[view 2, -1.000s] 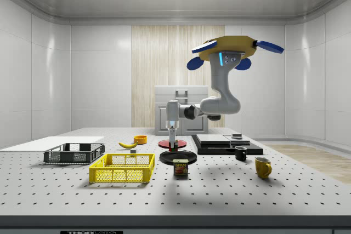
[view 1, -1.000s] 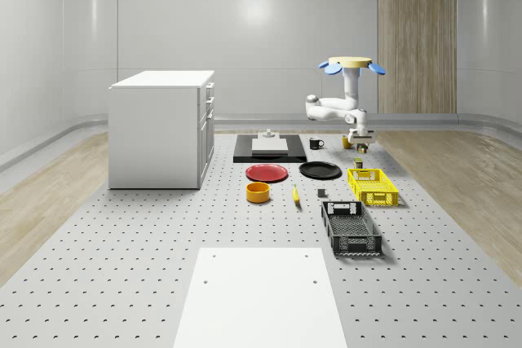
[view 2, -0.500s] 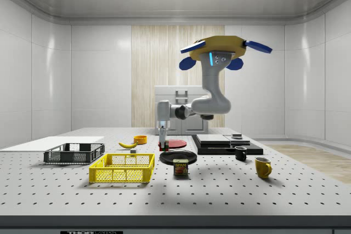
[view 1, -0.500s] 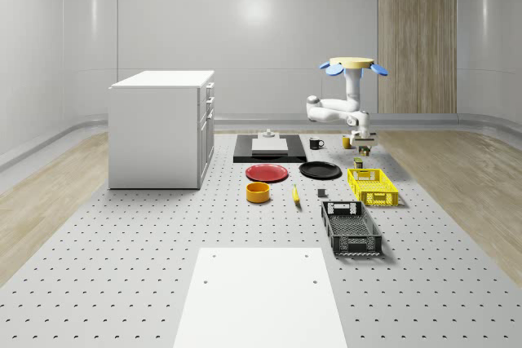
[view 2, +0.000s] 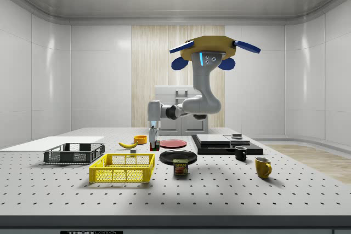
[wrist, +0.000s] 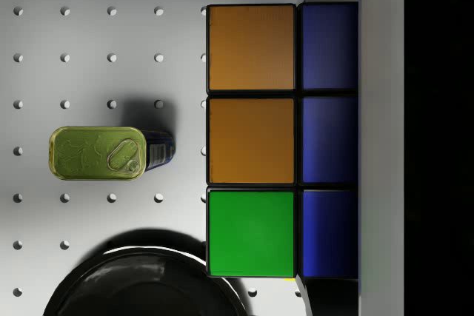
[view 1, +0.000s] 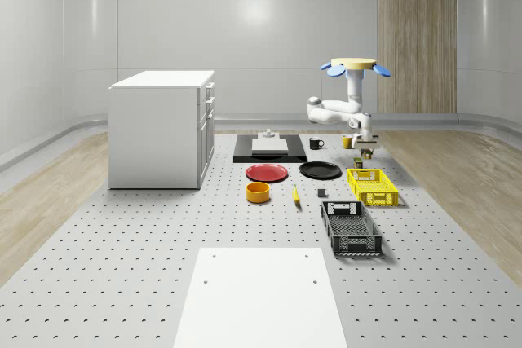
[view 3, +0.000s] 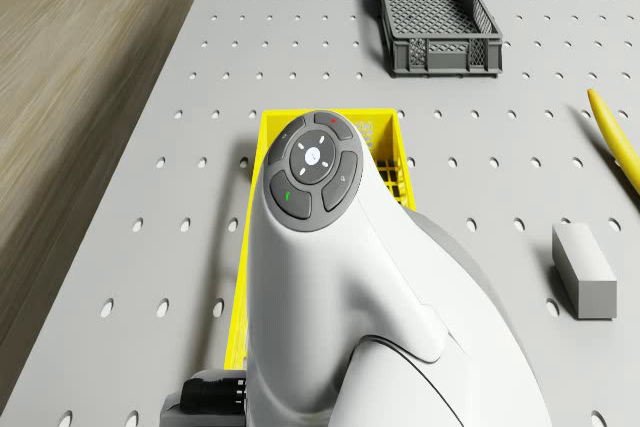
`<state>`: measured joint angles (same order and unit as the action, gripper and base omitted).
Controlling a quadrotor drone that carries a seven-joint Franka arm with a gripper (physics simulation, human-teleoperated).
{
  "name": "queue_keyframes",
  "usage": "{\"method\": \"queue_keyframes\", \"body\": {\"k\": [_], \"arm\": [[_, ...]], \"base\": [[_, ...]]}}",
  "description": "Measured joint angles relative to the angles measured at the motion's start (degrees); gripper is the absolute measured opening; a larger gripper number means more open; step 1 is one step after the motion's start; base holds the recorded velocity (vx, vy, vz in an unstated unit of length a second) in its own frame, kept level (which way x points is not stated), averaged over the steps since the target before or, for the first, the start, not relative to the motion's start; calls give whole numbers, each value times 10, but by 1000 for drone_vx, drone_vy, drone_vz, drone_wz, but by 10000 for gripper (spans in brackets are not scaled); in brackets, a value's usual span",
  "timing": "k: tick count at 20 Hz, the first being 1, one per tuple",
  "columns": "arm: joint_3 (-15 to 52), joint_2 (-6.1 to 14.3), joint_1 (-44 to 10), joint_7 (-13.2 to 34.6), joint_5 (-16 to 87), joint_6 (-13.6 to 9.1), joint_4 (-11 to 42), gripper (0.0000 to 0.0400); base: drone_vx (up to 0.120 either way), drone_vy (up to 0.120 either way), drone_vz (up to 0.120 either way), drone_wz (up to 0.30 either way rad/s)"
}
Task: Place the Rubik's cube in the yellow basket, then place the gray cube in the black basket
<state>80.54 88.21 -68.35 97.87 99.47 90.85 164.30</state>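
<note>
While our end effector (view 2: pixel 154 147) grips the Rubik's cube (wrist: pixel 281 140) near the yellow basket (view 2: pixel 122 168), nothing is delivered; the gray cube (view 3: pixel 583 270) waits on the tabletop (view 1: pixel 122 266).

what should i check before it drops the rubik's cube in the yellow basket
1. Rubik's cube held in the gripper: ok, it hangs in the air at the gripper.
2. Gripper over the yellow basket: not ok, in the side view it hangs above the basket's right end, not its middle.
3. Yellow basket free of other things: ok in the side view.
4. Can and black plate out from under the cube: ok, both lie off to the side.
5. Gray cube untouched on the table: ok.
</note>
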Motion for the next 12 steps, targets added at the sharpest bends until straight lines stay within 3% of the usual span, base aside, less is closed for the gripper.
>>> {"method": "queue_keyframes", "body": {"k": [2, 5, 12], "arm": [[0, 1, 0, 0, 0, 1, 0, 325], [0, 3, -1, 0, -1, 3, 0, 325], [1, 7, -1, 1, -3, 6, 0, 325]], "base": [[120, -20, 0, 0], [120, -107, 0, 0], [120, 0, 0, 0]]}}
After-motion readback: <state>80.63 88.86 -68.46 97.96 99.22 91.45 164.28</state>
